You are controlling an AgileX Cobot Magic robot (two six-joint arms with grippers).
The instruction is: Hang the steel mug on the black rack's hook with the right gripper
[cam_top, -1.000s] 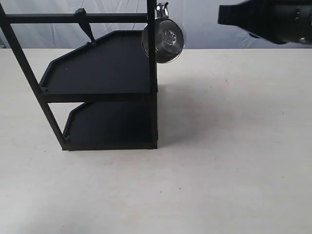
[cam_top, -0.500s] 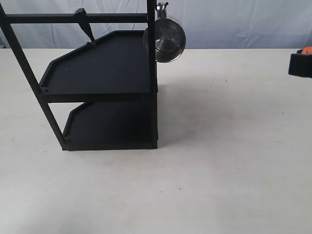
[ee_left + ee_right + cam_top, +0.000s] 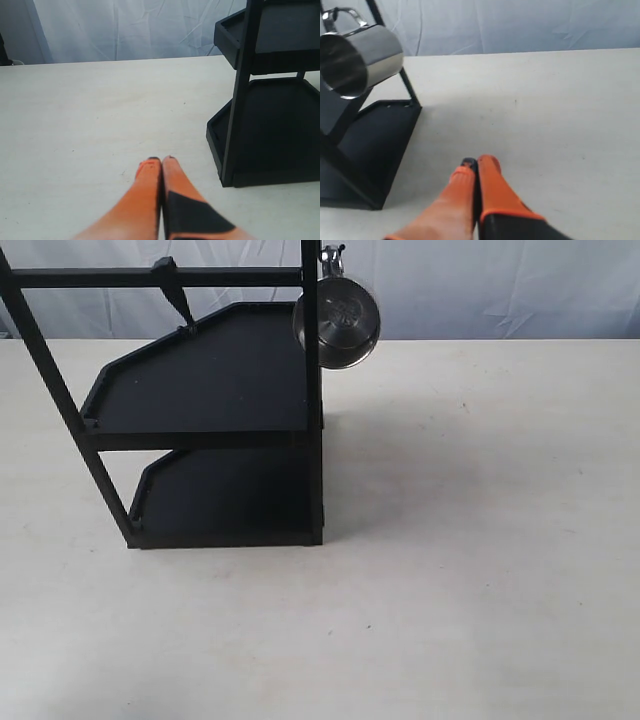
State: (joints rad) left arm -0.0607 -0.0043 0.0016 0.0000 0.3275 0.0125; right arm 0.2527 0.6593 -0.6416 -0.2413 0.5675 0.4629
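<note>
The steel mug [image 3: 337, 322] hangs by its looped handle [image 3: 332, 260] at the top of the black rack's [image 3: 215, 380] right post, open mouth facing the exterior camera. The right wrist view shows the mug [image 3: 357, 57] from its open mouth, hanging free. The hook itself is hidden behind the handle. My right gripper [image 3: 477, 162] is shut with nothing in it, high over the table, not far from the mug. My left gripper [image 3: 161, 160] is also shut and empty, beside the rack's lower shelf [image 3: 280, 135]. Neither gripper shows in the exterior view.
A thicker slanted black peg [image 3: 172, 285] hangs from the rack's crossbar [image 3: 150, 277]. The pale table [image 3: 480, 540] stretches to the right of the rack. A white cloth backdrop [image 3: 500, 285] closes off the far side.
The right arm has drawn back out of the exterior view to the right, leaving the mug hanging on the rack. The mug swings slightly.
</note>
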